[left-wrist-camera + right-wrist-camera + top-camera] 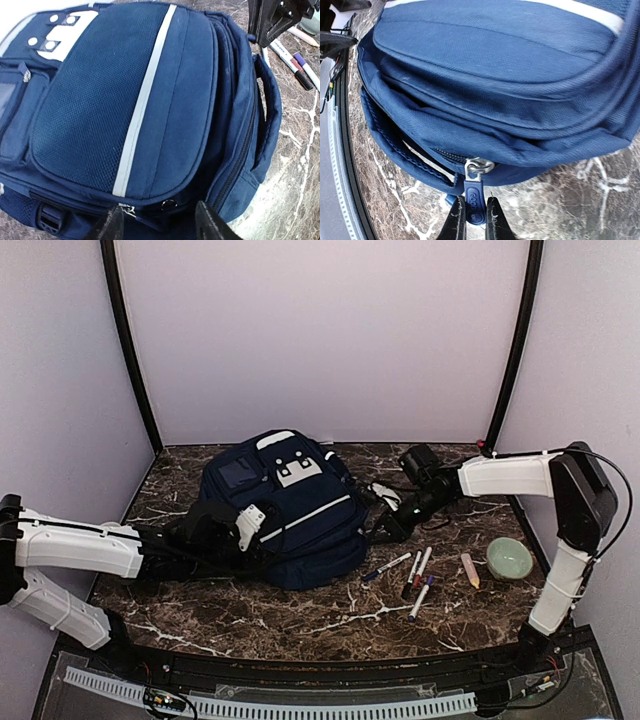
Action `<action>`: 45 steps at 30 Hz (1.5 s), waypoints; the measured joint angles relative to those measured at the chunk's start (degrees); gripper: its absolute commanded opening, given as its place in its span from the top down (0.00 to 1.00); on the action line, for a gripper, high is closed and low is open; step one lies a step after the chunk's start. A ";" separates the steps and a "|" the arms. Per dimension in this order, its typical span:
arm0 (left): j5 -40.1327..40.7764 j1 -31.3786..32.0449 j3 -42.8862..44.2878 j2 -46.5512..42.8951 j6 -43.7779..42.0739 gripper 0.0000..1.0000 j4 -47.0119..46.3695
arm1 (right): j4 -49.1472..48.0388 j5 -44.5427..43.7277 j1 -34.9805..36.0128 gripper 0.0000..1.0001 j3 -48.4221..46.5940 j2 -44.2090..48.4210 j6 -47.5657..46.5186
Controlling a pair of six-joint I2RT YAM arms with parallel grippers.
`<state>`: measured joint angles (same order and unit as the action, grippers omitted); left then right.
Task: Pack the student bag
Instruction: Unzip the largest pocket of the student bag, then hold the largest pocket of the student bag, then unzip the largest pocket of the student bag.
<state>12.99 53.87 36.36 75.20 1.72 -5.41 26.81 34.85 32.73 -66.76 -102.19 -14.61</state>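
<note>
The student bag (285,502), a navy backpack with a thin white stripe, lies flat on the marble table. My left gripper (246,524) sits at its left side. In the left wrist view its jaws (160,210) stand open over the bag's (125,100) front-pocket seam, near a small zipper slider (128,210), gripping nothing. My right gripper (386,530) is at the bag's right side. In the right wrist view it (475,201) is shut on the blue zipper pull tab (474,197) of a partly open compartment.
Four markers (418,572) and a peach-coloured pencil (470,570) lie on the table right of the bag. A pale green bowl (510,558) stands by the right arm's base. The booth's walls close in the back and sides.
</note>
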 measured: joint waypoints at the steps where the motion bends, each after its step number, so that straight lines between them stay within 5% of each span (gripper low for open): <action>1: -0.07 0.00 0.02 -0.66 -0.24 0.45 0.35 | 0.11 -0.28 0.48 1.00 0.00 -0.02 0.13; 8: -6.29 0.81 5.22 1.57 -2.03 0.42 -0.59 | 0.04 -0.42 2.75 1.00 0.00 0.17 0.68; 18: -10.54 1.53 20.65 22.99 -5.66 0.42 -6.88 | 0.02 1.11 2.91 1.00 0.02 1.55 1.64; 22: -12.04 0.72 23.63 27.69 -6.10 0.52 -7.15 | 0.07 1.36 2.91 1.00 0.07 1.92 1.64; 27: -14.84 0.00 26.32 30.08 -6.86 0.79 -6.69 | -0.13 1.11 2.89 1.00 0.09 2.05 1.64; 31: -16.17 -0.04 26.62 30.25 -7.34 0.91 -6.36 | 0.02 0.83 2.51 1.00 0.09 2.05 1.66; 45: -16.63 0.39 13.35 17.00 -7.08 0.98 -6.16 | -1.09 3.54 -2.56 1.00 0.72 -0.57 1.66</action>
<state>-3.64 54.26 49.71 92.20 -5.37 -11.57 25.71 38.39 30.17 -66.04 -102.76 -12.95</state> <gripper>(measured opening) 0.105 0.085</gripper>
